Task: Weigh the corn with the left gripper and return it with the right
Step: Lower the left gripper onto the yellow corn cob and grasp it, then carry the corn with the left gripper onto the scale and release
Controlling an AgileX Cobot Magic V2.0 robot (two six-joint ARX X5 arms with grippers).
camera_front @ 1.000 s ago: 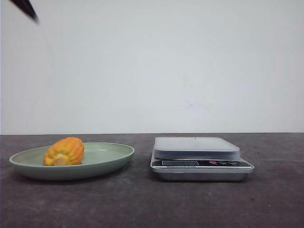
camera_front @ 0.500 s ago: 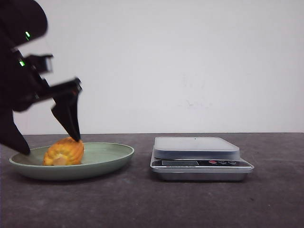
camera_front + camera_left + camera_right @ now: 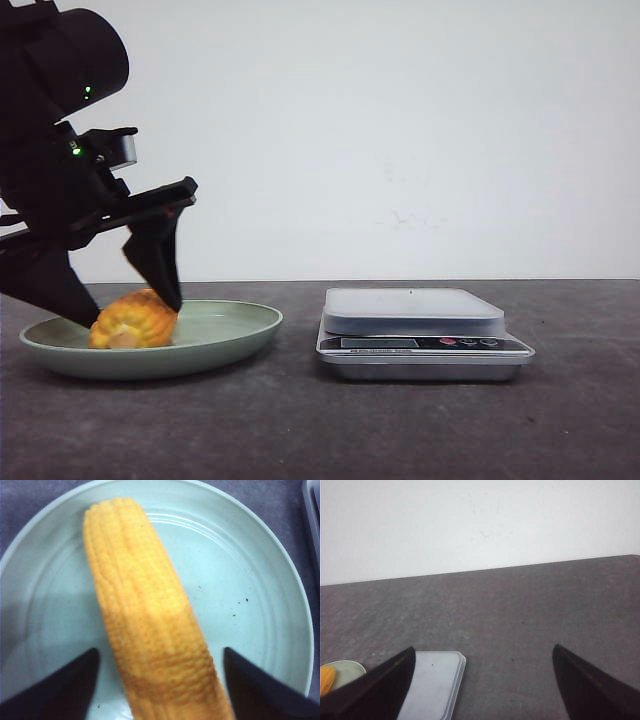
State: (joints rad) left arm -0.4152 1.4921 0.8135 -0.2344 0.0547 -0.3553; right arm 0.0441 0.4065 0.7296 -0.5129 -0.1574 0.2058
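Observation:
The orange-yellow corn [image 3: 135, 320] lies on a pale green plate [image 3: 225, 335] at the table's left. My left gripper [image 3: 130, 300] is open, its two black fingers down on either side of the cob. In the left wrist view the corn [image 3: 145, 615] runs lengthwise between the spread fingertips [image 3: 75, 677], with gaps on both sides. The grey kitchen scale [image 3: 415, 325] stands to the right of the plate, its platform bare. My right gripper [image 3: 482, 655] is open and empty; it is out of the front view, and its view shows the scale's corner [image 3: 437, 677].
A plain white wall rises behind the dark grey table [image 3: 400, 430]. The scale's display and buttons [image 3: 470, 343] face the front. The plate's edge and a bit of corn [image 3: 326, 677] show in the right wrist view.
My left arm came into view from the upper left and dropped onto the plate, its open fingers now straddling the corn. The corn, plate and scale have not moved.

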